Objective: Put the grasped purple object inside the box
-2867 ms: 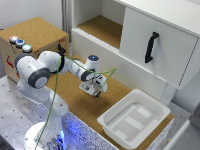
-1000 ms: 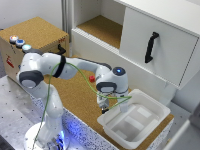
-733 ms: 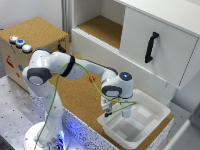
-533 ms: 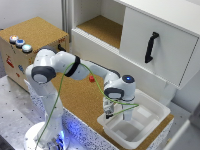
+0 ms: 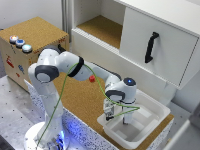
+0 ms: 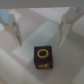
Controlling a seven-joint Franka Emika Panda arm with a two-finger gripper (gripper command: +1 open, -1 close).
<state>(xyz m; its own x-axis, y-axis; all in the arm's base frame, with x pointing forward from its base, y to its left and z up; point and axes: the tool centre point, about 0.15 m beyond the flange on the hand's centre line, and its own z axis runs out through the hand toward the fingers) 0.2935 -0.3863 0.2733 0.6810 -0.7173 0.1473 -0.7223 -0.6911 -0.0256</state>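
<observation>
In the exterior view my gripper (image 5: 112, 113) is over the near-left part of the box (image 5: 161, 108), a shallow white tub on the cork mat. The wrist view shows my gripper (image 6: 40, 29) open, its two fingers (image 6: 13, 26) standing wide apart over the white floor of the box (image 6: 20, 65). The purple object (image 6: 44, 57), a small dark cube with yellow letters, lies on that floor just beyond the fingertips, and neither finger touches it. The arm hides the cube in the exterior view.
A cork-topped brown box (image 5: 35, 37) with coloured buttons stands at the exterior view's left. Behind the tub is a white cabinet (image 5: 170, 55) with a black handle (image 5: 151, 47) and an open shelf (image 5: 102, 27). A green cable (image 5: 102, 87) loops along the arm.
The arm swung from over the cork mat toward the exterior view's right and brought its gripper over the box.
</observation>
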